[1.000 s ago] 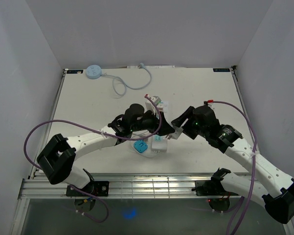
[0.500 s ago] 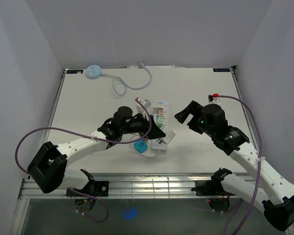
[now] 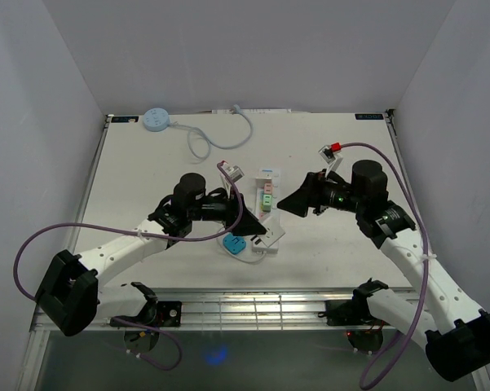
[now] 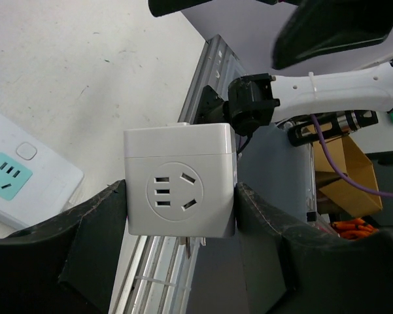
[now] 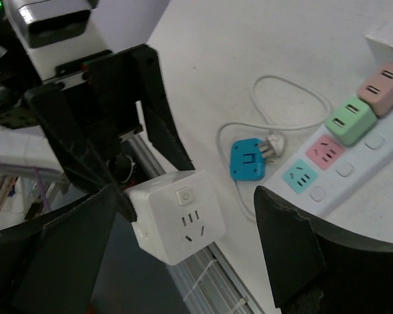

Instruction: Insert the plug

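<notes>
**Two tools, one cube plug held aloft**

The left tool [image 4: 180, 196] is clenched on the white cube plug [image 4: 180, 178], with a black finger [image 4: 98, 226] pressed to either side. The cube's metal prongs poke out underneath. It hangs in the air over the middle of the worktop [image 3: 334, 147]. It is near the end of the white power strip [image 5: 327, 157] but apart from it, and the strip's pink, green and teal sockets face up. The right tool [image 3: 285, 203] points toward the cube with its fingers spread wide, grasping nothing. A blue plug [image 5: 247, 159] with a looped white cord lies flat just beside the strip. At the far edge sits a round pale-blue disc [image 3: 156, 120] trailing its own cord.
</notes>
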`<action>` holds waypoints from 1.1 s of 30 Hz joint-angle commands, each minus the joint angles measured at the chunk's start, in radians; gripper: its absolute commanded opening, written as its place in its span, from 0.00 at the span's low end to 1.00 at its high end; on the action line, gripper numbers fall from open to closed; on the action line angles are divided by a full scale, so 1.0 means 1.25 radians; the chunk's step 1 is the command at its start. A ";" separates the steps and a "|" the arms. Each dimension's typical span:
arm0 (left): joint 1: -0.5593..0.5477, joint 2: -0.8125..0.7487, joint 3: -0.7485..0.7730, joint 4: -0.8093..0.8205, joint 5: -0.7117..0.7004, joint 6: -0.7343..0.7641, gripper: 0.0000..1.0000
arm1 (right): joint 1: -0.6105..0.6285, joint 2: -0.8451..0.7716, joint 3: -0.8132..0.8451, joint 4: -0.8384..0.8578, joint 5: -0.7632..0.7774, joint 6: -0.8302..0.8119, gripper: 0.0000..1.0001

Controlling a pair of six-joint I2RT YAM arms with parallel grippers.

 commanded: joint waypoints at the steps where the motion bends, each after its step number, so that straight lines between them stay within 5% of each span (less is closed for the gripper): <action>1: 0.000 -0.029 0.039 0.011 0.069 0.022 0.00 | -0.003 -0.001 -0.021 0.148 -0.230 -0.003 0.89; 13: 0.000 -0.043 0.069 -0.007 0.057 0.029 0.00 | -0.005 0.010 -0.101 0.181 -0.336 0.007 0.89; 21: 0.000 -0.026 0.093 -0.016 0.059 0.033 0.00 | -0.003 0.029 -0.123 0.208 -0.369 0.009 1.00; 33: 0.000 0.002 0.109 -0.017 0.073 0.028 0.00 | -0.002 0.033 -0.138 0.235 -0.394 0.017 0.57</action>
